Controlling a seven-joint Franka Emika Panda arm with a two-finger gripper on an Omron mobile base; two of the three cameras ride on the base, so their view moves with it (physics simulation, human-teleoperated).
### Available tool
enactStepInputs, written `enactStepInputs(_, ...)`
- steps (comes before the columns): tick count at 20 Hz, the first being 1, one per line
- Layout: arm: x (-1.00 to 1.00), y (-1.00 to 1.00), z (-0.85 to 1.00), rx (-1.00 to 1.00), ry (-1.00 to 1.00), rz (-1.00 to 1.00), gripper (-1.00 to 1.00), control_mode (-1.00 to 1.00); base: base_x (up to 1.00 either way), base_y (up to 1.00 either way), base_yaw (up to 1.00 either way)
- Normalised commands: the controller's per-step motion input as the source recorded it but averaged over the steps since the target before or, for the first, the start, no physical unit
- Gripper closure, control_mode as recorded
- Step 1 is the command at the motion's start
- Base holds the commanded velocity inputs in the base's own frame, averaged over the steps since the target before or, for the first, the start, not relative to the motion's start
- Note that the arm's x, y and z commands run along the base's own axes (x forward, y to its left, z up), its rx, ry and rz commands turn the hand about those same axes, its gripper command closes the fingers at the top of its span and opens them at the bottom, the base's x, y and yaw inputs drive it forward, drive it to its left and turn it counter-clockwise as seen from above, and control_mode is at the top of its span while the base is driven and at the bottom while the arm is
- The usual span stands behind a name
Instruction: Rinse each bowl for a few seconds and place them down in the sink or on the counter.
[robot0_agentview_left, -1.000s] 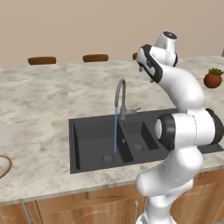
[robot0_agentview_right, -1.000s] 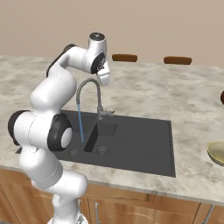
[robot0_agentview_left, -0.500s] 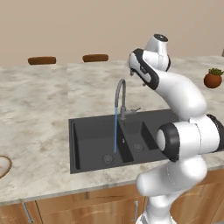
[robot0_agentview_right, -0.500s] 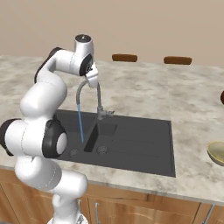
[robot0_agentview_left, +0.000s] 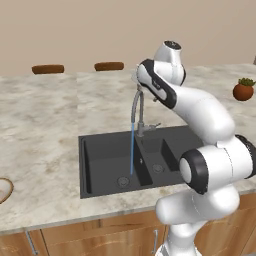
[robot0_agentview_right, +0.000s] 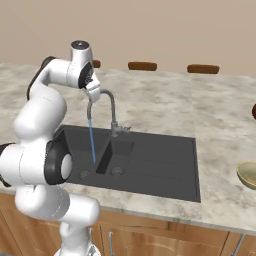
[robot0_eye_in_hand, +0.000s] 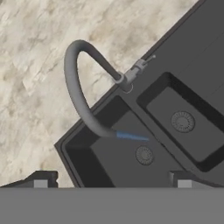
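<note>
The two small dark fingers (robot0_eye_in_hand: 111, 179) sit wide apart at the bottom of the hand view, left tip (robot0_eye_in_hand: 41, 178) and right tip (robot0_eye_in_hand: 181, 178), holding nothing, above the matt black-grey rectangular sink (robot0_eye_in_hand: 183, 94). At the left edge of the left base view, a shallow whitish bowl with brown rim (robot0_agentview_left: 4, 189) lies on the marbled beige-grey stone tabletop (robot0_agentview_left: 45, 125). Mid-frame, the curved grey gooseneck tap (robot0_agentview_left: 136, 107) pours a thin blue stream into the left basin. At the right edge of the right base view rests the deeper olive-tan bowl (robot0_agentview_right: 248, 174).
</note>
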Motion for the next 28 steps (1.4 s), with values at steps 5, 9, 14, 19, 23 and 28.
enactStepInputs(5, -0.22, 0.45, -0.06, -0.01, 0.00, 0.08, -1.00, -1.00, 0.00, 0.00, 0.00)
enactStepInputs(9, -0.18, 0.40, -0.10, 0.00, 0.00, 0.06, -1.00, -1.00, 0.00, 0.00, 0.00)
enactStepInputs(14, -0.19, 0.41, -0.10, 0.00, 0.00, 0.06, -1.00, -1.00, 0.00, 0.00, 0.00)
enactStepInputs(19, -0.19, 0.39, -0.12, 0.00, 0.00, 0.07, -1.00, -1.00, 0.00, 0.00, 0.00)
enactStepInputs(23, -0.17, 0.36, -0.06, 0.00, 0.00, 0.11, -1.00, -1.00, 0.00, 0.00, 0.00)
enactStepInputs(28, -0.12, 0.30, -0.09, 0.00, 0.00, 0.19, -1.00, -1.00, 0.00, 0.00, 0.00)
